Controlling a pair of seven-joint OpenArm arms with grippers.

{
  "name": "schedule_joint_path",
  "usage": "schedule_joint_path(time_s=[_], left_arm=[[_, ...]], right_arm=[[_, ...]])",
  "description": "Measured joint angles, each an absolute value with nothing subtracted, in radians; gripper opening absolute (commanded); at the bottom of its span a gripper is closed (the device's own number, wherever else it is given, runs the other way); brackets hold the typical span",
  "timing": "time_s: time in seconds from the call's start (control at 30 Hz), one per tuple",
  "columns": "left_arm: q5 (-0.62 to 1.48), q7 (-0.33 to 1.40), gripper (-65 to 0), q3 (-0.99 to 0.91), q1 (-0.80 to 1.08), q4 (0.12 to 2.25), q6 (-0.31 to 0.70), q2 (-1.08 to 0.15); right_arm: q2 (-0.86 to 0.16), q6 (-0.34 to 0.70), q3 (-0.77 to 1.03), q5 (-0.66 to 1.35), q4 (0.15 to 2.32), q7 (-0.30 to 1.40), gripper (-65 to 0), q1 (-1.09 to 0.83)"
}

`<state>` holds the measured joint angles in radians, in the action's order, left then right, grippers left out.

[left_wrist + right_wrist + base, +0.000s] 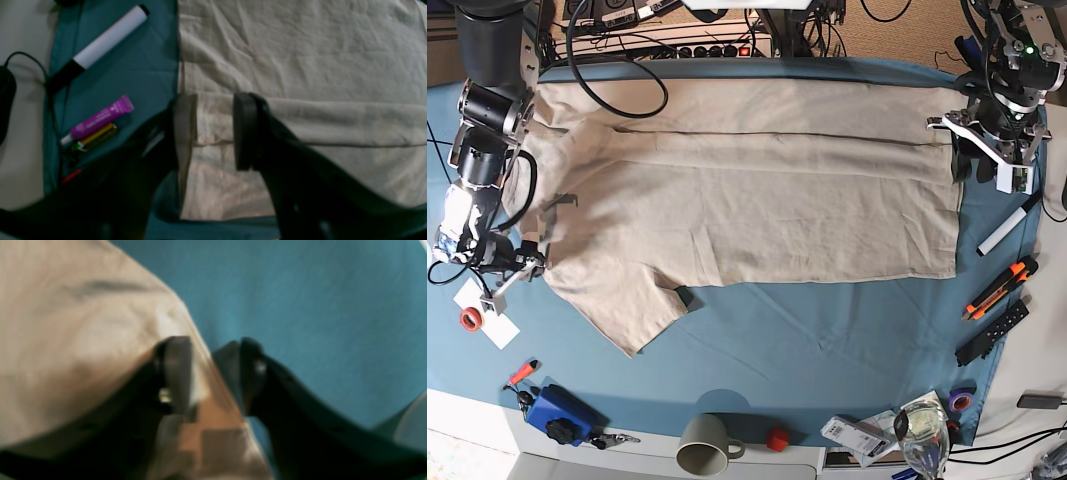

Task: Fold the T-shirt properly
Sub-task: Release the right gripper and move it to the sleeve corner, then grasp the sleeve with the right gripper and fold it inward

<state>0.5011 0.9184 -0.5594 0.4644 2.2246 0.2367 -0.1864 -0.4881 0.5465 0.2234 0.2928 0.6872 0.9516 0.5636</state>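
Beige wrinkled cotton T-shirt [300, 66] is lying well below the left gripper's [213, 131] parted jaws; a purple tube [100, 118] is lying leftward. Right wrist view: the right gripper [213, 373] is straddling the shirt's edge, grip unclear. Base view: the shirt is spreading over the blue table cloth [827, 340] between both grippers.

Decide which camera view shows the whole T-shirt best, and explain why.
The base view: the T-shirt lies spread across the blue cloth, one sleeve visible. The left wrist view shows a broad stretch of it; the right wrist view shows a blurred portion.
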Motion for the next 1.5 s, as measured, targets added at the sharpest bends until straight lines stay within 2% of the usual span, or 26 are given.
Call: schedule_joint_path(time_s=[0.17, 0.3, 0.63, 0.93, 1.2, 1.5], left_arm=[[0.502, 0.918, -42.2, -0.559, 0.448, 2.225, 0.237, -0.186], [0.501, 0.919, -42.1, -0.559, 0.446, 2.225, 0.237, -0.186], [0.502, 0.919, -42.1, -0.559, 0.446, 2.225, 0.237, -0.186], [0.502, 0.919, -42.1, -0.562, 0.445, 2.225, 0.237, -0.187], [0.502, 0.918, -42.2, -0.561, 0.445, 2.225, 0.237, -0.186], [0.502, 0.919, -42.2, -0.561, 0.445, 2.225, 0.237, -0.186]], right_arm=[[-0.493, 0.554, 0.226, 0.394, 0.687, 1.104, -65.0, 0.565], [-0.496, 0.599, 0.227, 0.395, 0.688, 1.161, -65.0, 0.568], [-0.551, 0.651, 0.222, 0.658, 0.775, 1.351, -65.0, 0.496], [-0.579, 0.644, 0.221, 0.839, 1.142, 1.388, -65.0, 0.204], [-0.579, 0.648, 0.311, 0.847, 1.53, 1.402, -65.0, -0.012], [-0.551, 0.648, 0.379, 0.85, 1.601, 1.41, -65.0, -0.119]])
